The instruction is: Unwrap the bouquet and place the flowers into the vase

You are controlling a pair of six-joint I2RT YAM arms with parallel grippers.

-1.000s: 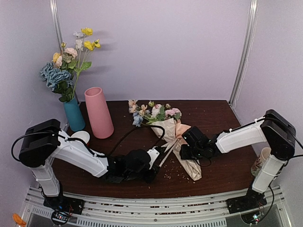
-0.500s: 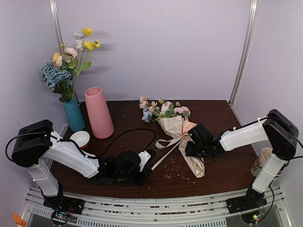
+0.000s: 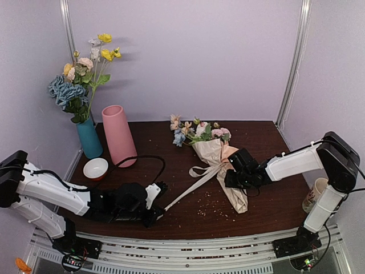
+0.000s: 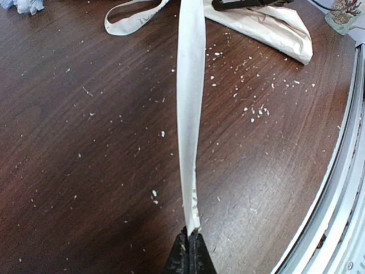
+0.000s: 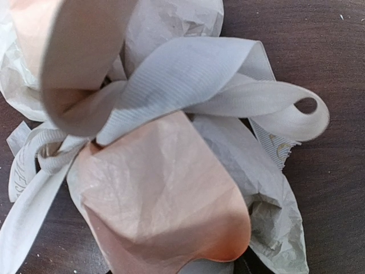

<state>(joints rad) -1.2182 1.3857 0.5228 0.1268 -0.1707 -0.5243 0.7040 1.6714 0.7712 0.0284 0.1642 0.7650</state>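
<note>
Two grippers meet at one bundle. The left gripper [image 3: 158, 212], jaws pinched tight on the end of the cream ribbon [image 3: 188, 191], sits near-left of the bouquet [image 3: 225, 171], close to the table [image 3: 268, 142] front edge and its metal rail [image 3: 199, 240]. The ribbon runs taut between them. The right gripper [image 3: 229, 177] presses on the bouquet's paper; I cannot tell its jaw state. The flowers [image 3: 197, 131] form the bouquet's far end. The pink vase [image 3: 118, 136] stands upright, well left of it. The ribbon's print is too faint to read. Dark wood, white crumbs [image 4: 251, 108], lilac wall [image 3: 199, 57].

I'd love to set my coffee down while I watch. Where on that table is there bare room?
Bare wood lies at the back between the pink vase and the bouquet, and front right between that bouquet and the cup. Avoid the middle: the left gripper holds the ribbon taut there. The left back corner, with teal vase and bowl, is crowded.
</note>
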